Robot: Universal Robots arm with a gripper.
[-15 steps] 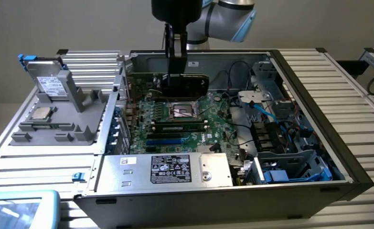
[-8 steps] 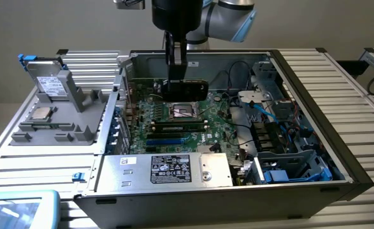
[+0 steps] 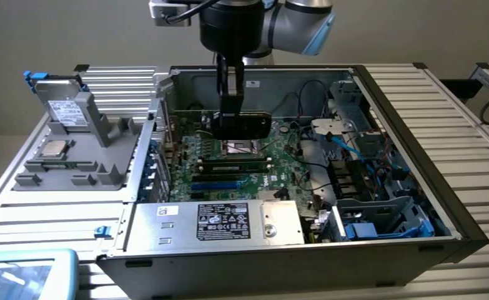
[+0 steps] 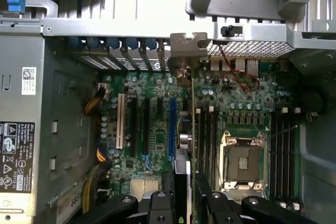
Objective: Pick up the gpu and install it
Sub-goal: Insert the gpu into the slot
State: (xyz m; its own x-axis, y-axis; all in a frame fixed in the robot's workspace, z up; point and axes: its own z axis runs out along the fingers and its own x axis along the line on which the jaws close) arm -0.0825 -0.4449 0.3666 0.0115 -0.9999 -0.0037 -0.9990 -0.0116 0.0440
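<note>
- Pendant (image 3: 19, 272), blue-cased with a screen, sits at the nearest corner on the exterior view's left, on the slatted tabletop (image 3: 478, 156).
- Computer case (image 3: 311, 269) lies on its side on the tabletop with the side panel off. The power supply (image 3: 219, 222), silver with a black label, fills its near corner.
- Just behind the power supply, the green motherboard (image 3: 290, 178) lies flat on the case floor. It carries a blue expansion slot (image 4: 172, 124) and a processor socket (image 4: 242, 163) with a metal frame.
- The case's side at the exterior view's right holds a grey drive cage (image 3: 378, 209) and blue cables.
- Outside the case, at the exterior view's left, stands a grey fixture (image 3: 102, 125). A square silver processor chip (image 3: 55, 148) rests on it.
- The gpu (image 3: 242, 127) is inside the case, over the middle of the motherboard, with its black cooler block facing the exterior camera.
- In the wrist view the card is seen edge-on. It runs alongside the blue slot on the socket side, and its silver bracket (image 4: 188, 51) is at the row of rear slot covers.
- Cannot tell whether the card's lower edge touches the board.
- Hand (image 3: 230, 106) is clenched on the gpu, with black fingers (image 4: 203, 192) pressed against the card's two faces.
- Farthest back, the arm (image 3: 294, 22) reaches down over the rear wall of the case.
</note>
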